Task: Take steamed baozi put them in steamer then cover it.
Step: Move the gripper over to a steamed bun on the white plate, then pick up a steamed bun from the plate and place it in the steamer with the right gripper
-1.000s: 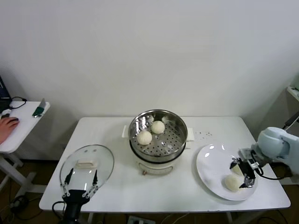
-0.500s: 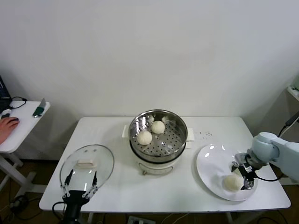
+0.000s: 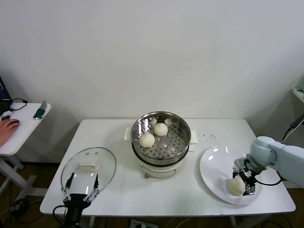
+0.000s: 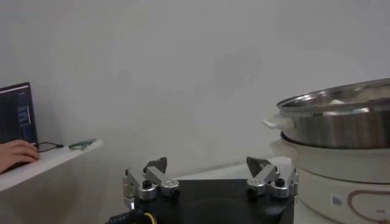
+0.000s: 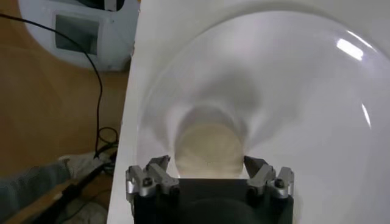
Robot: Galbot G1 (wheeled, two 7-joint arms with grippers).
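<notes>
Two steamed baozi (image 3: 234,185) (image 5: 207,149) lie on the white plate (image 3: 213,164) (image 5: 292,91) at the table's right. My right gripper (image 3: 241,182) (image 5: 206,163) is down over one, open, a fingertip on each side of the bun and close to it. The steamer (image 3: 183,142) (image 4: 341,122) stands mid-table on its cream base, with two baozi (image 3: 147,140) (image 3: 160,129) inside. The glass cover (image 3: 102,161) lies flat at the front left, white handle up. My left gripper (image 3: 81,183) (image 4: 207,165) hovers open over the cover's near edge, holding nothing.
A low side table (image 3: 23,128) stands to the left, with a person's hand (image 3: 7,128) and a green-handled tool (image 3: 39,113) on it. The plate sits near the white table's (image 3: 118,194) right front corner. Cables lie on the floor beyond that edge (image 5: 97,97).
My right gripper has dropped lower and a little left onto the plate, straddling one baozi, and its fingers have narrowed toward it. The left arm has not moved.
</notes>
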